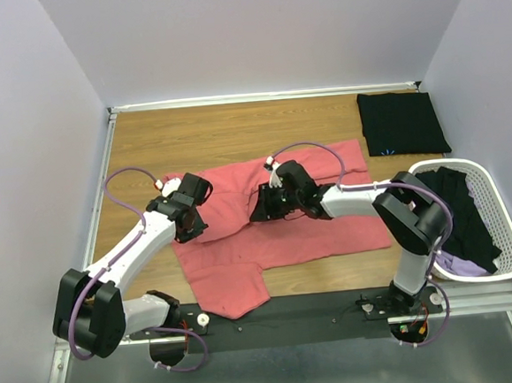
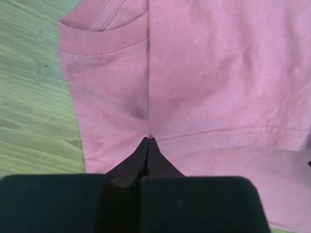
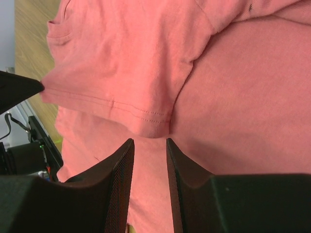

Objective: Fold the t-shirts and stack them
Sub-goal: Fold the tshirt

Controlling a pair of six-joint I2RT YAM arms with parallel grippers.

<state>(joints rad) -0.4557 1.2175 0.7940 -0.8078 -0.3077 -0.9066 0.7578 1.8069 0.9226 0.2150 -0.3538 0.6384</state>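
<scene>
Soft, light and limp, the coral-pink t-shirt point(image 1: 321, 226) is lying spread beneath both sets of fingers, the left gripper point(image 2: 148, 141) is pinching its folded hem at the fingertips, and the right gripper point(image 3: 149, 143) is hovering, fingers apart, just short of that hem, likely the best second hold

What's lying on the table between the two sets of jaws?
Only cloth of the coral-pink t-shirt. The top view shows it covering the whole stretch between the left jaws and the right jaws.
</scene>
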